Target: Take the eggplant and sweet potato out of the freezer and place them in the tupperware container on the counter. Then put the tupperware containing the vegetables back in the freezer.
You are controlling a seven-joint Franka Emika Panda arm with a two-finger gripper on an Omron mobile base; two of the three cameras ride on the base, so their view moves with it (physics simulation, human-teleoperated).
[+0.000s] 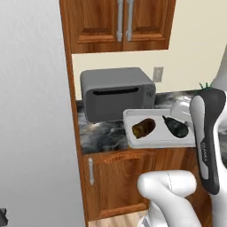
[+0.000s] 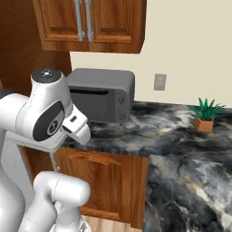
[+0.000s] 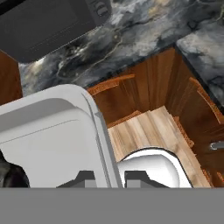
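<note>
The whitish tupperware container (image 1: 133, 116) hangs in the air at the front edge of the dark marbled counter (image 1: 102, 133), level with it. Inside lie the brown sweet potato (image 1: 143, 127) on the left and the glossy near-black eggplant (image 1: 176, 127) on the right. My gripper (image 1: 182, 111) is shut on the container's right rim. In the hand view the rim (image 3: 103, 135) runs down between my gripper's (image 3: 109, 177) two tips, and the eggplant (image 3: 9, 173) peeks in at the lower left. The pale-grey fridge (image 1: 31, 111) stands at the left; the freezer's inside is out of view.
A grey toaster oven (image 1: 117, 93) stands at the back of the counter, right behind the container. Wooden wall cabinets (image 1: 119, 22) hang above it. A small potted plant (image 2: 205, 115) sits far right on the counter (image 2: 181, 136). Base cabinets (image 1: 115, 181) and wood floor lie below.
</note>
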